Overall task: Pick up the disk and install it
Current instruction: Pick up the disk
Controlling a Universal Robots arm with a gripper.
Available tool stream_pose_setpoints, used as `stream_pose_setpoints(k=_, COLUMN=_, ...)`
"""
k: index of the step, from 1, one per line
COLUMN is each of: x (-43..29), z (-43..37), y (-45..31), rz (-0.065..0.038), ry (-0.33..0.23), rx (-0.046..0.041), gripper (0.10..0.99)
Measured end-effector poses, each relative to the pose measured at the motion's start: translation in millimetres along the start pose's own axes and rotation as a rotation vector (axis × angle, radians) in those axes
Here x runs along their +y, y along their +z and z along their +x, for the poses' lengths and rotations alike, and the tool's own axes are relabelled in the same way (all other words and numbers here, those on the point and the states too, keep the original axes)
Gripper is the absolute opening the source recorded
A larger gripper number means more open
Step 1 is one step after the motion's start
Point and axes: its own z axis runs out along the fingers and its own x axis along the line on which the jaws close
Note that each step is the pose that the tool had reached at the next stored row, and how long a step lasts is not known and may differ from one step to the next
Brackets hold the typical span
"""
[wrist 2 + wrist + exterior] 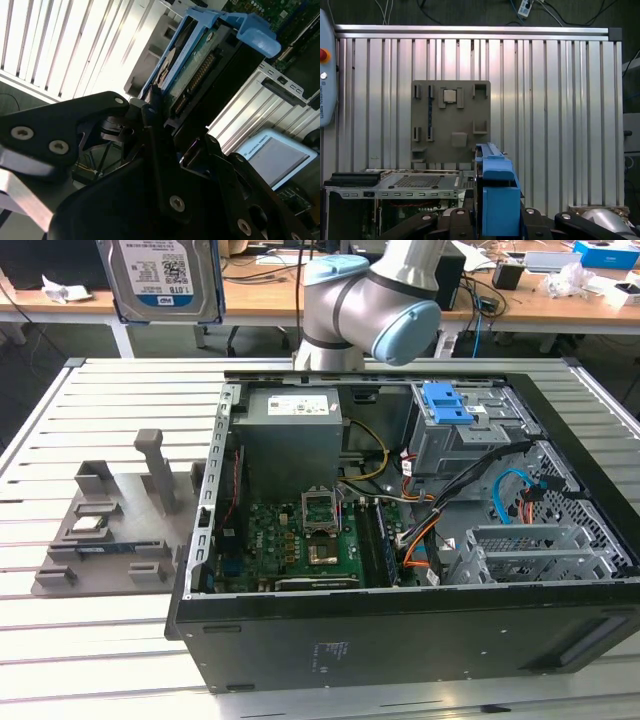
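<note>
Clamping the disk (197,60), gripper (157,102) jaws closed against its two sides

- The bench (110,390), a silver top of long aluminium slats, is carrying two things; in the first wrist view its bare slats (560,100) are catching the light.
- A grey fixture plate (105,562) with raised blocks and slots is lying flat on the slats at the exterior view's left, also showing in the first wrist view (465,107).
- An open black computer case (400,625) is lying on its side just beside the plate, open face up, taking up the middle and the exterior view's right.
</note>
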Motion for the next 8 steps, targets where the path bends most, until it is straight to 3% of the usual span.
stream_pose_setpoints(k=6, x=-10.7, z=0.0, y=0.4, rz=0.000, ry=0.000, rx=0.0000, gripper=0.365)
stream_pose_setpoints(k=8, x=-18.0, z=0.0, y=0.9, rz=0.000, ry=0.000, rx=0.0000, gripper=0.365)
